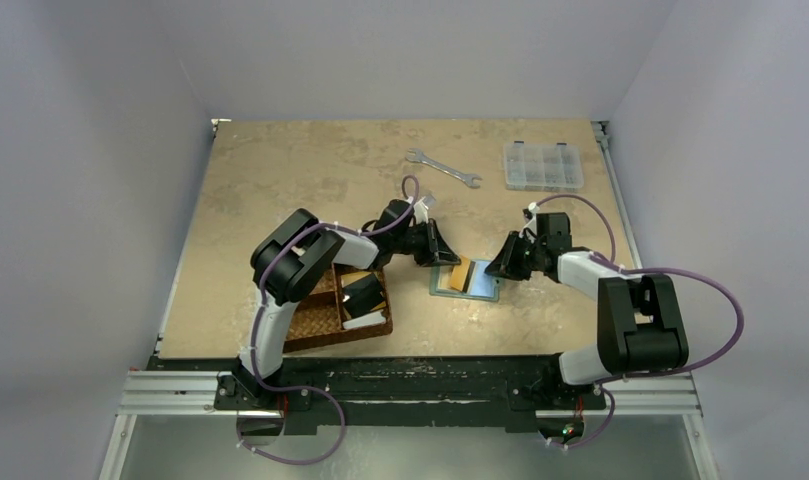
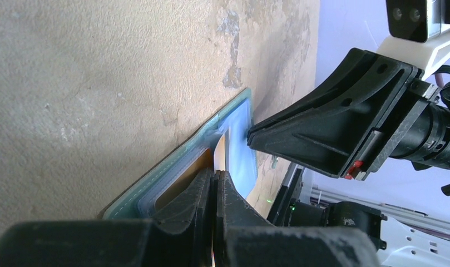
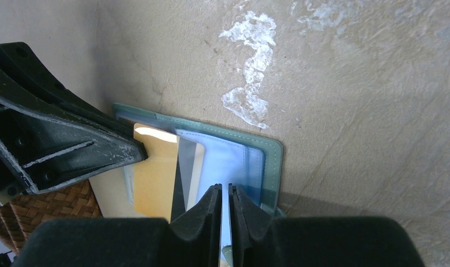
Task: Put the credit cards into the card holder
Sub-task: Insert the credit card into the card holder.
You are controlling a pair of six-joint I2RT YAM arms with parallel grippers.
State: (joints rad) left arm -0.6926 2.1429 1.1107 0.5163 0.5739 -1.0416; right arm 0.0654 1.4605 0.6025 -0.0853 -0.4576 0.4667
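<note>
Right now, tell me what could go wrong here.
1. The left gripper, shut, has its tip at the orange card, which lies mostly outside the blue pocket of the card holder; a skewed push may slide it out, not in.
2. The right gripper seems to pinch that pocket's edge; a slip would let it close.
3. Both grippers sit close together and may collide.

Soft overhead light; near foregrounds blur (wrist views); glare, seemingly, on orange-yellow card (image 3: 154,186).
</note>
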